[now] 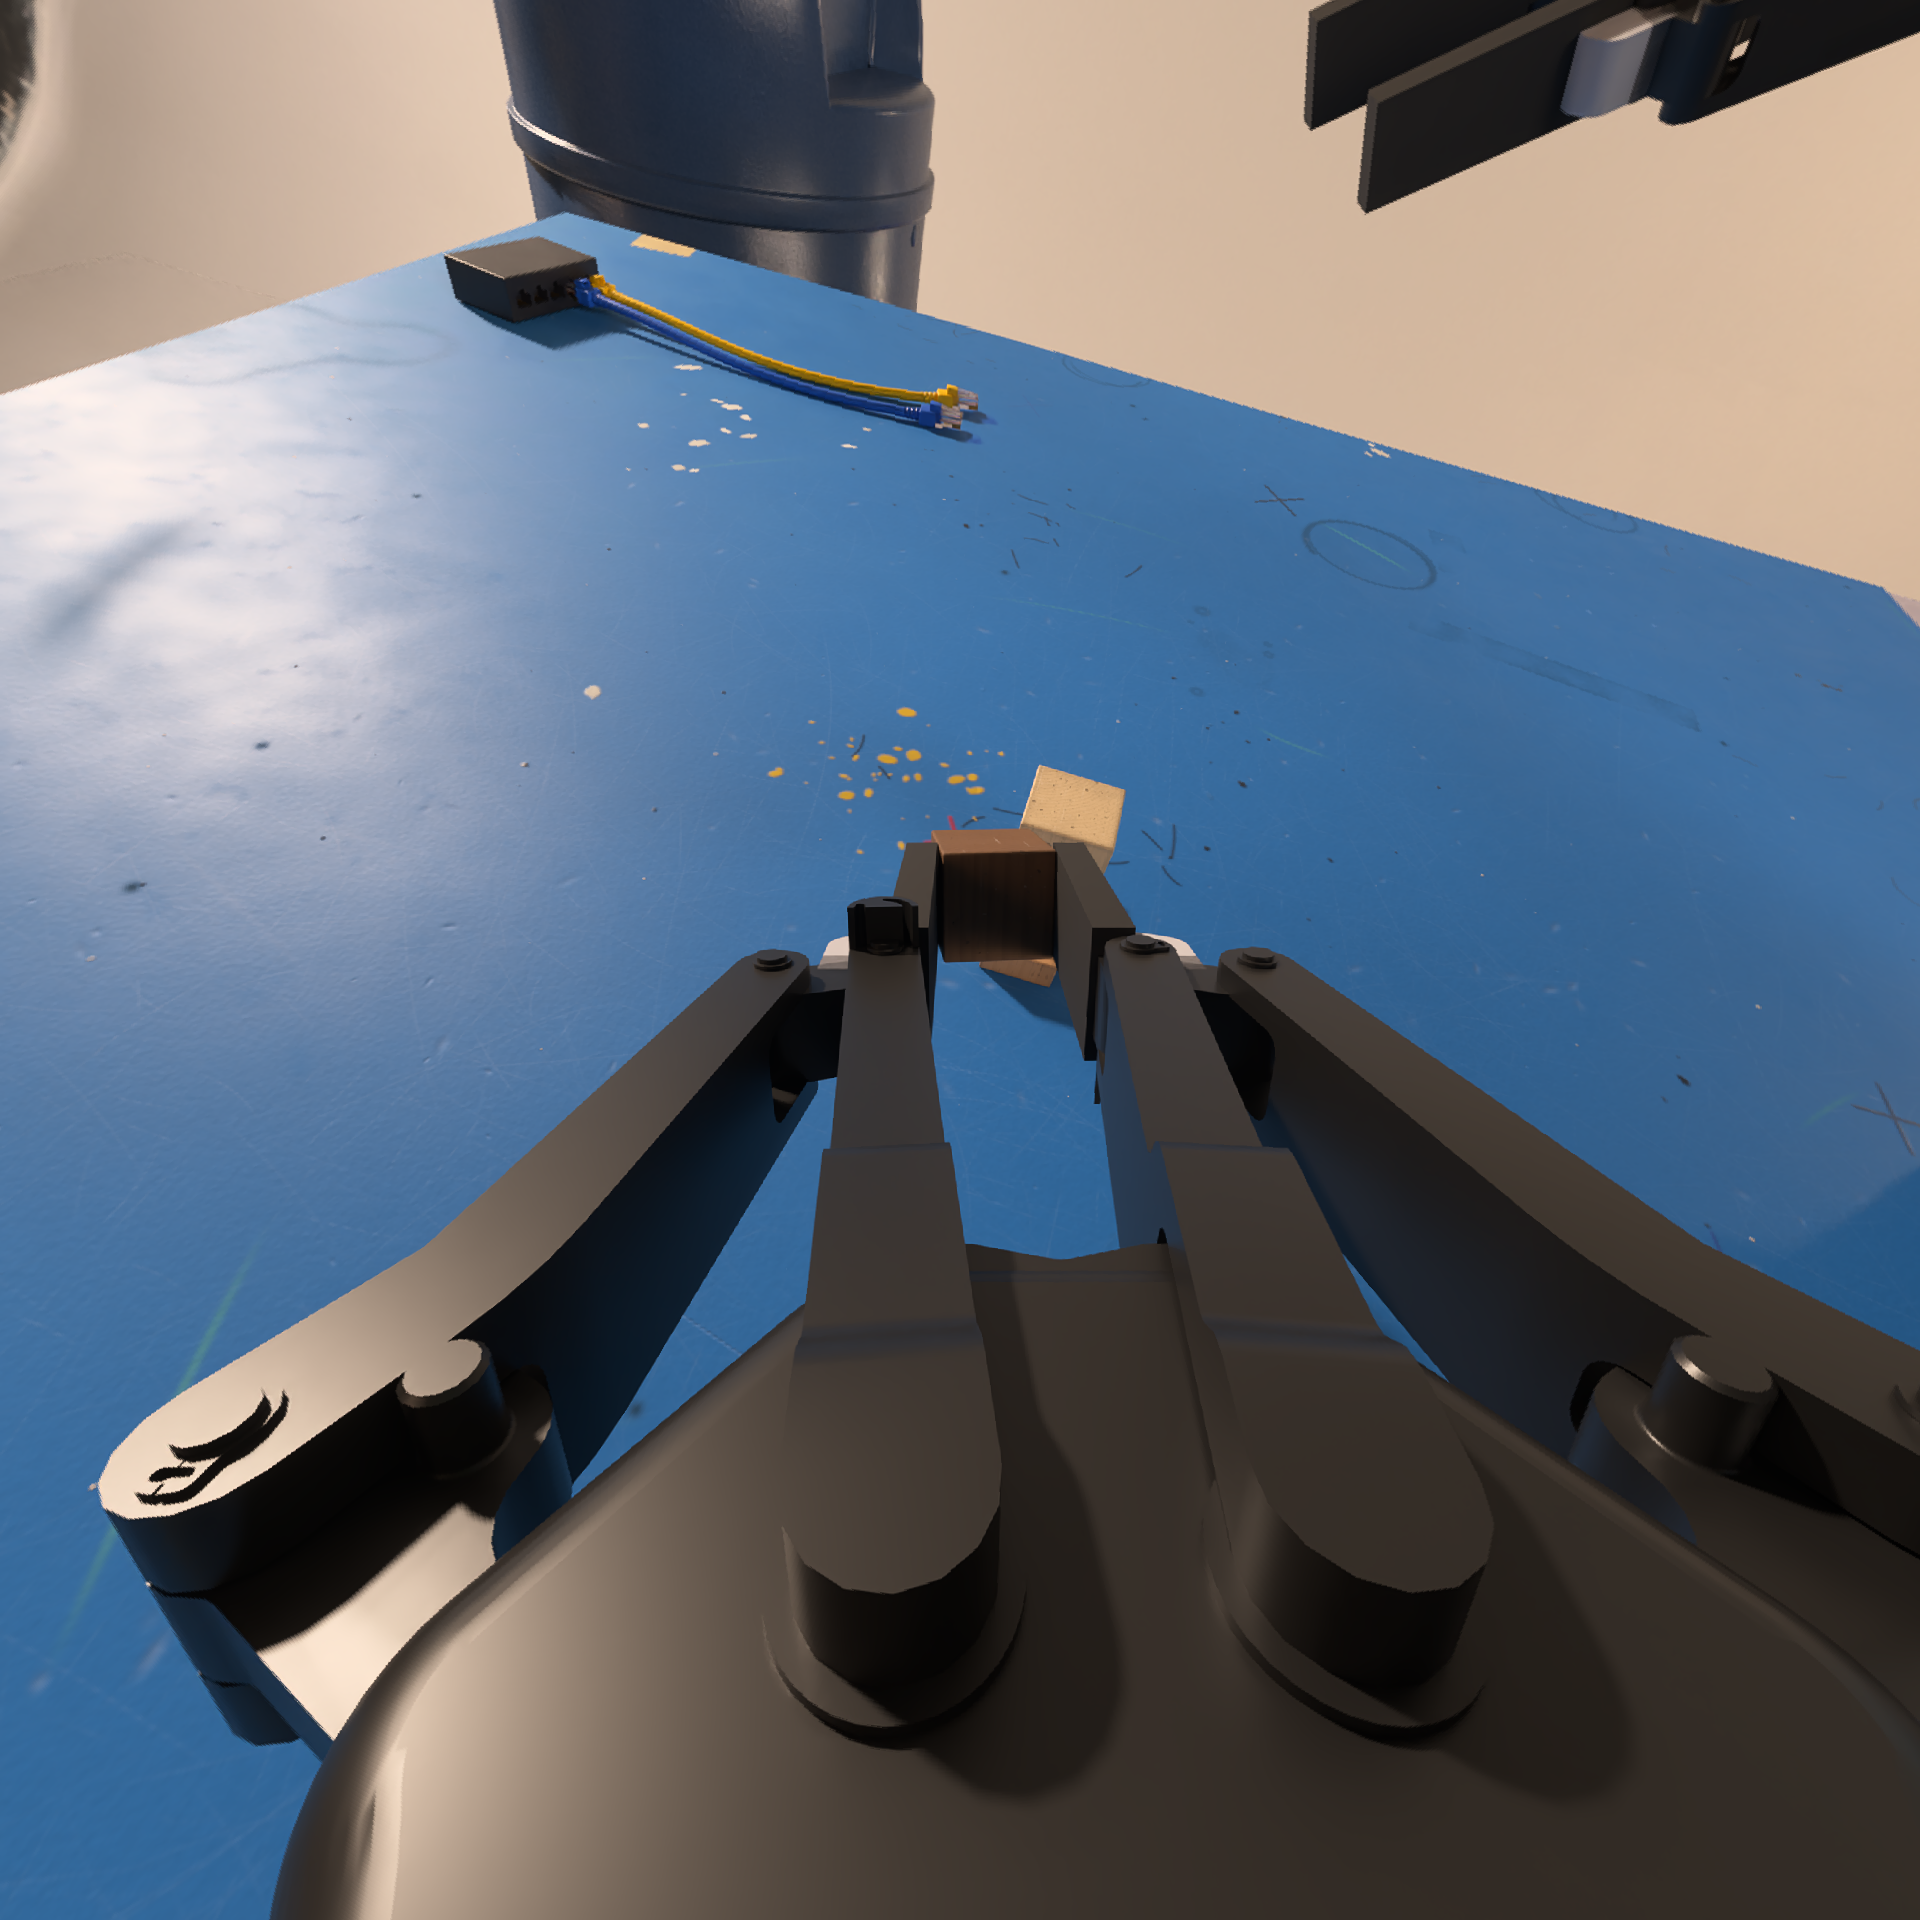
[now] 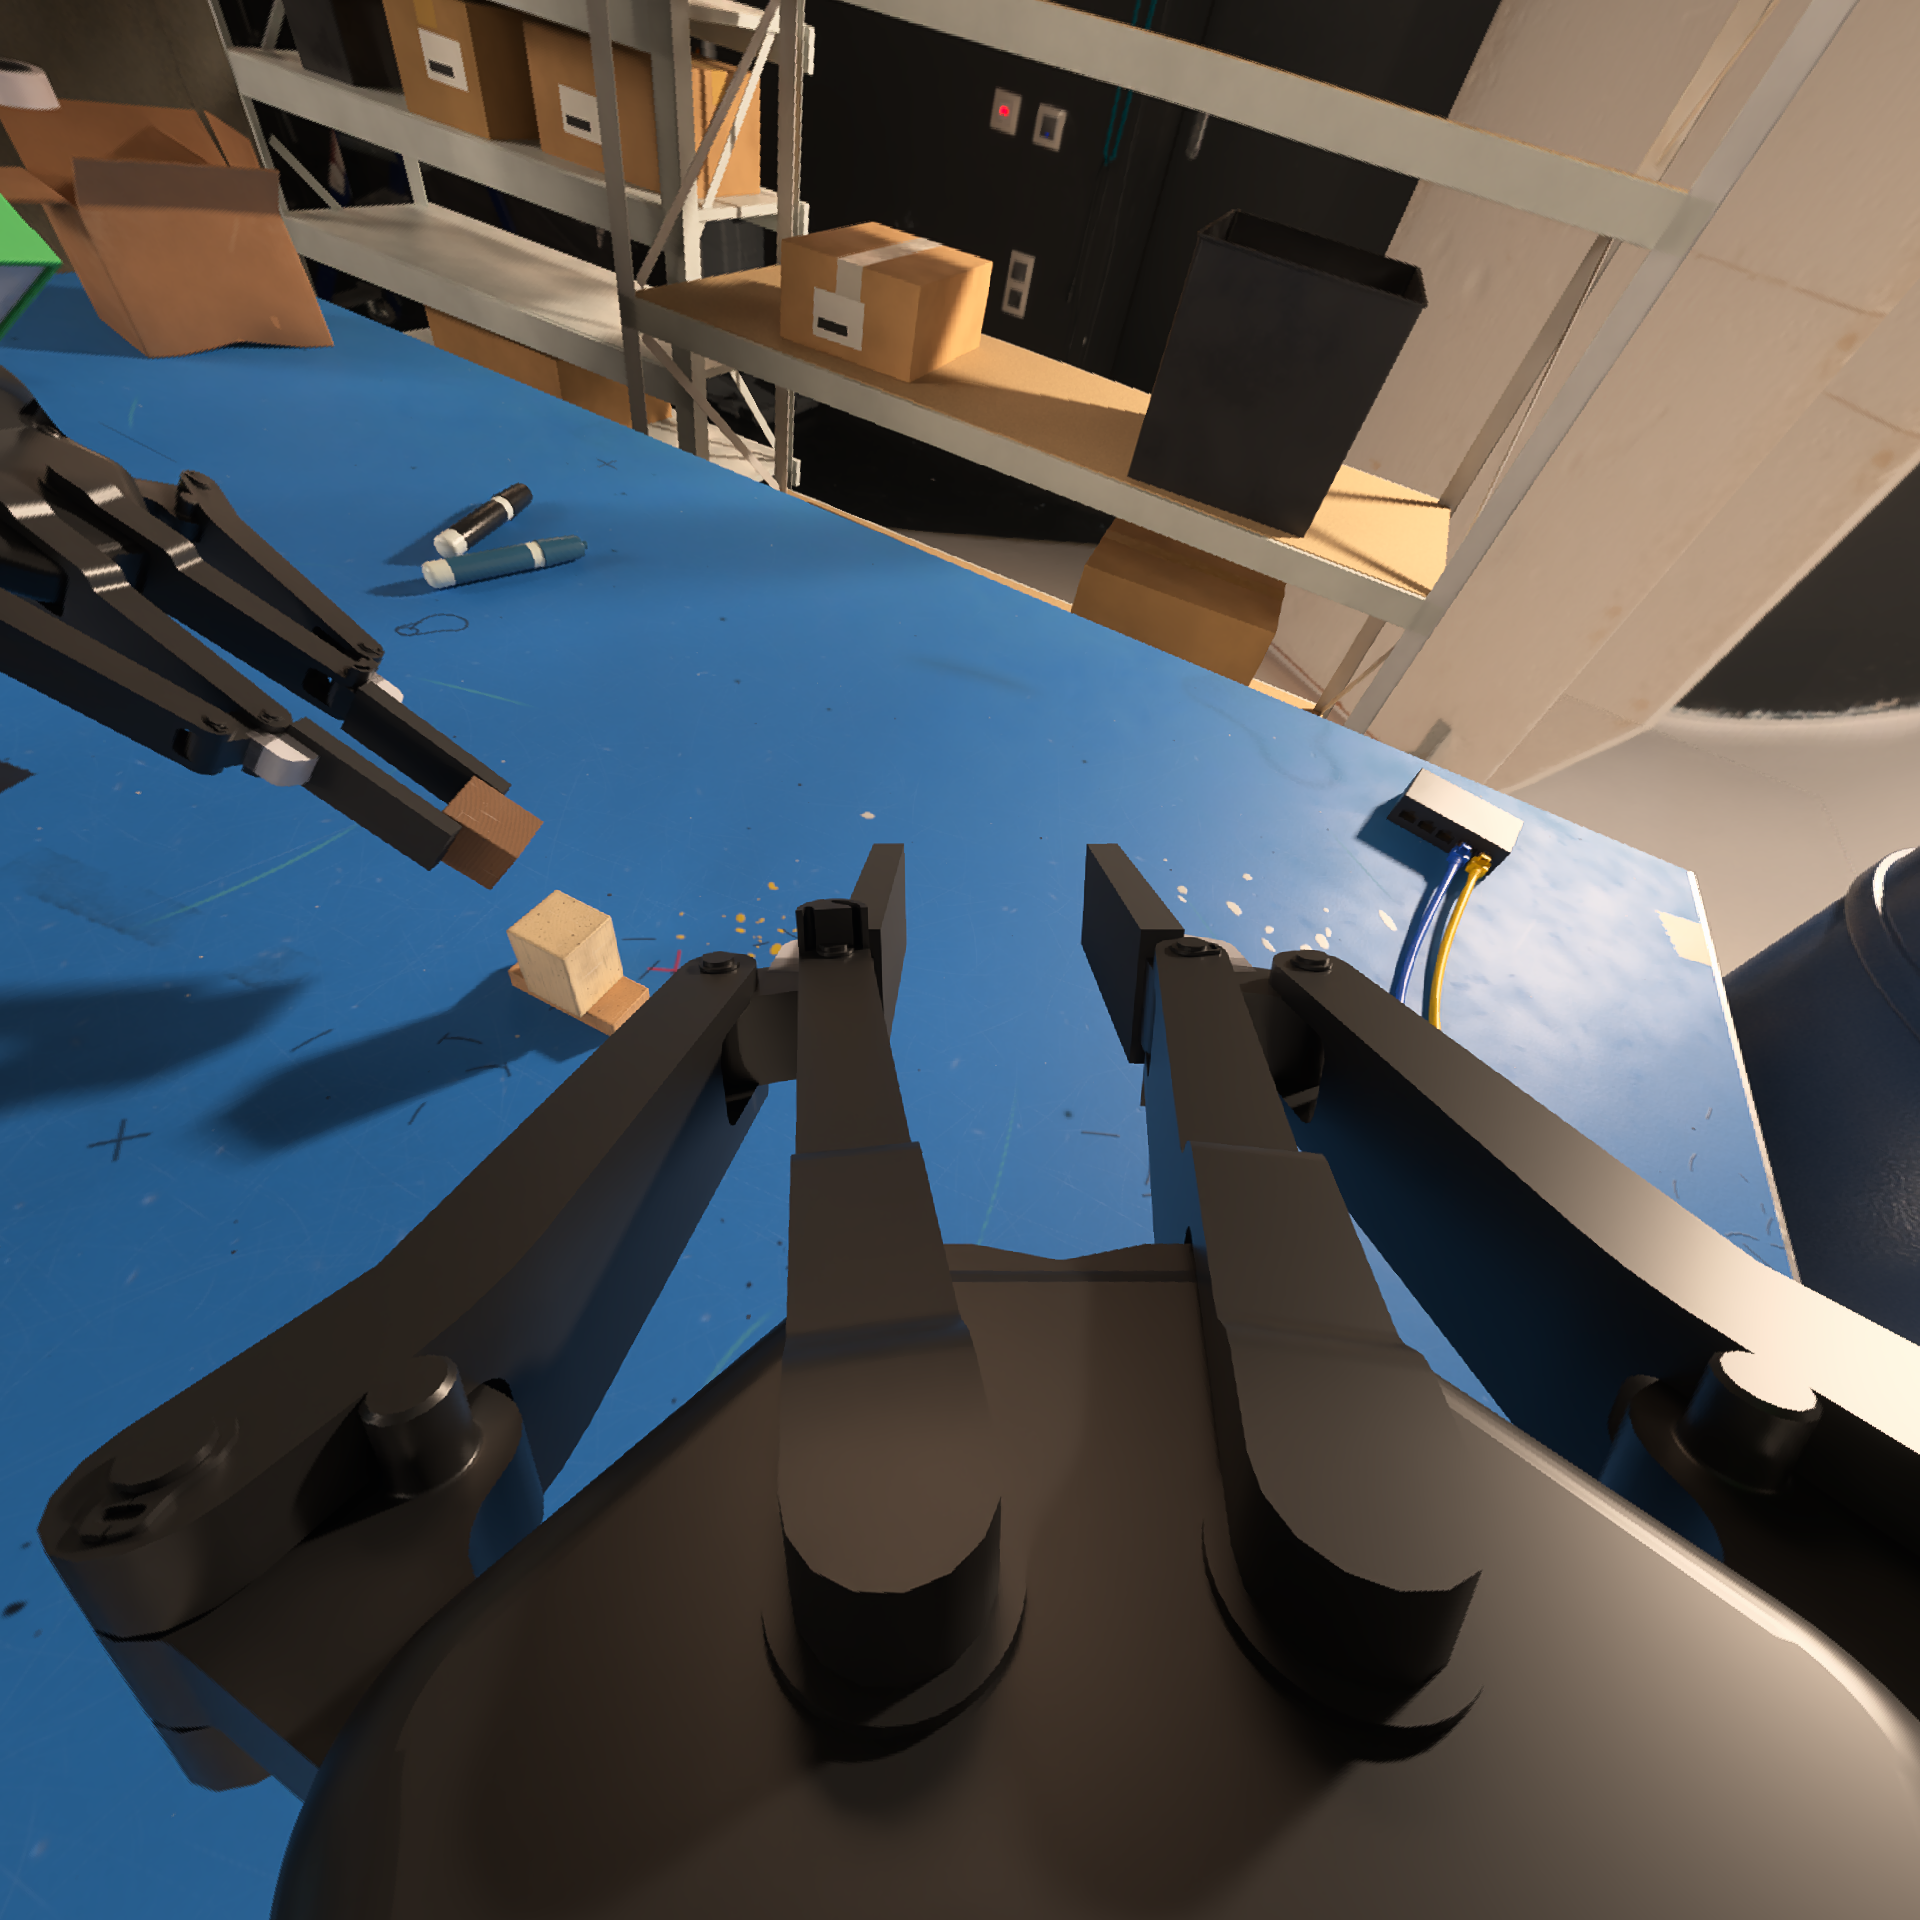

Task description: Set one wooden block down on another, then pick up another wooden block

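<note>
dark wooden block (image 1: pixel 995 896) pinched in my left gripper (image 1: pixel 995 883), above the blue table (image 1: pixel 416 727) | pale block (image 2: pixel 566 951) sits on flat block (image 2: pixel 619 1006), close beneath | my right gripper (image 2: pixel 992 883) spread, empty | right wrist view alone shows two markers (image 2: pixel 499 540), shelving (image 2: pixel 935 416)

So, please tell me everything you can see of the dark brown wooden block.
The dark brown wooden block is a small cube with faint grain. The left gripper is shut on it, one finger on each side, and holds it in the air, tilted, above the blue table, near the pale block and apart from it.
</note>
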### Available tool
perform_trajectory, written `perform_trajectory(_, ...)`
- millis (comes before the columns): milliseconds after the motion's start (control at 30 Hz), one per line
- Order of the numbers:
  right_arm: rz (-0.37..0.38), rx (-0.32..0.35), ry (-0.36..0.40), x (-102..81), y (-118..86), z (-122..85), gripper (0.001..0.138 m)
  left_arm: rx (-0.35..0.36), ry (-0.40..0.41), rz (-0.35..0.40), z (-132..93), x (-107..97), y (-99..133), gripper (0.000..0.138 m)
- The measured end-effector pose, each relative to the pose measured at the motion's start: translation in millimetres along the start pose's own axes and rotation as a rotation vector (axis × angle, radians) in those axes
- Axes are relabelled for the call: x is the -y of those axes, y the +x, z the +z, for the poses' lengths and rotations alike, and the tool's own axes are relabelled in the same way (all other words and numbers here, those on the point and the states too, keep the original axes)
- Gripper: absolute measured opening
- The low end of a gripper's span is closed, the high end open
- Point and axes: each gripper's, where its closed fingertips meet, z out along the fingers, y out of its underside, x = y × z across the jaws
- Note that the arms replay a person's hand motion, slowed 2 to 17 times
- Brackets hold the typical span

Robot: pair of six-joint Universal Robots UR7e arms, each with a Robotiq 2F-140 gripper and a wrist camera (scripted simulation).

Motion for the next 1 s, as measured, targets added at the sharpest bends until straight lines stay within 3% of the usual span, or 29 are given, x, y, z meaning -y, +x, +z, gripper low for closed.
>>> perform_trajectory(1000, 0.015, 0.049, 0.004, 0.4, -6.3, -0.1, 0.046, -0.081, 0.031, 0.011, 9.1, -9.1, 2.3, 0.029)
